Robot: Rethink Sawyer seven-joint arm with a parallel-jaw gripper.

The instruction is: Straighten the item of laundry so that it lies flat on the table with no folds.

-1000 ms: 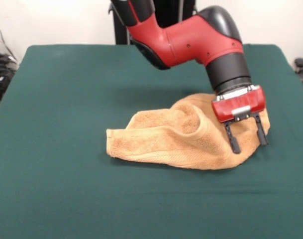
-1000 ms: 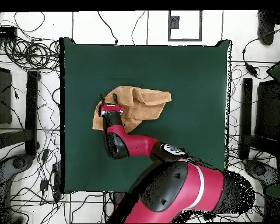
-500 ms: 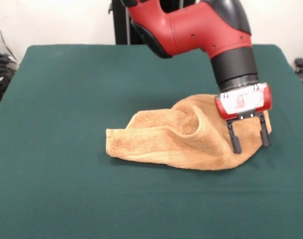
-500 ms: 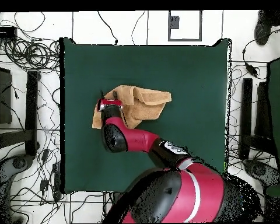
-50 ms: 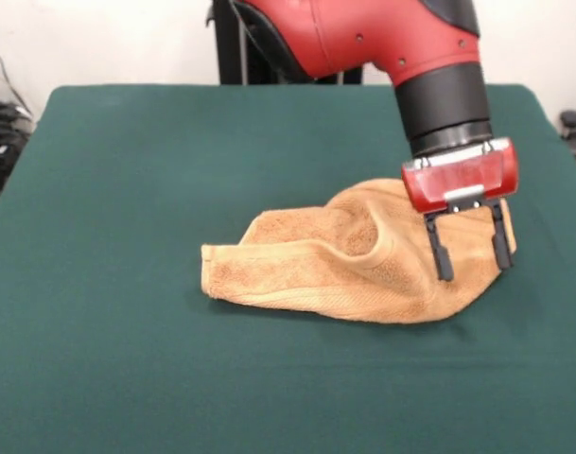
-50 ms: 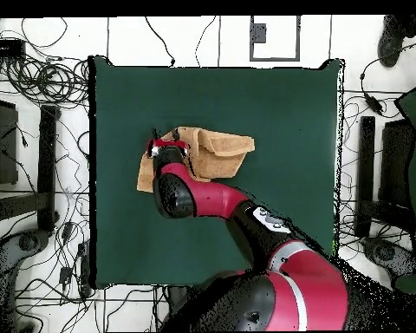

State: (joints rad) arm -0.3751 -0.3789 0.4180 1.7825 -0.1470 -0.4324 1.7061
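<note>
The crumpled towel (image 5: pixel 363 265) lies on the table (image 5: pixel 127 189); the gripper (image 5: pixel 469 253), jaws spread apart, hangs before its right end.

We see a towel (image 5: pixel 363 270) of orange-tan terry cloth, its pile looped and rough, matt all over; a smoother woven band runs along its lower edge. Under it, the table (image 5: pixel 127 170) wears a dark green covering that looks like felt, flat and matt, with a faint nap. The arm (image 5: pixel 363 38) has smooth red and black shells that look like plastic, with a soft gloss. The gripper (image 5: pixel 470 259) has a shiny red body, a small silvery metal-looking plate, and matt black fingers (image 5: pixel 442 255).
</note>
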